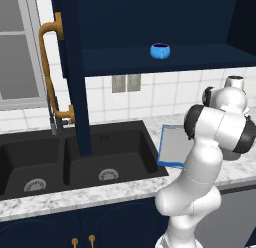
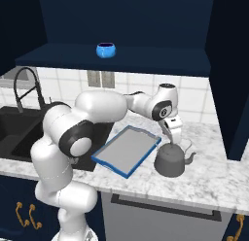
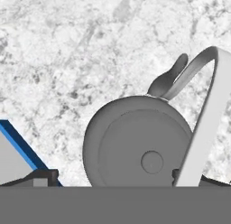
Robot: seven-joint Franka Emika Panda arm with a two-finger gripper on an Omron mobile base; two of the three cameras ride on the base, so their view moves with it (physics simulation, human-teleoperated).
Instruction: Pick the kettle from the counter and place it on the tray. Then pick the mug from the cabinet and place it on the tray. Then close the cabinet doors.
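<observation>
Hovering our wide-open, empty jaws over the squat dull-grey metal kettle (image 2: 170,162) beside the blue-rimmed grey tray (image 2: 127,150) on the speckled marble worktop (image 2: 209,181).

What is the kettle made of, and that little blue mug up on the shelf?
The kettle looks like dull grey metal: a matte, even grey body with a thin arched handle and small spout, though nothing rules out painted plastic. The mug looks like glazed ceramic, since it is bright blue with soft shiny highlights and a dark inside; it is small in view, so that is a guess.
</observation>
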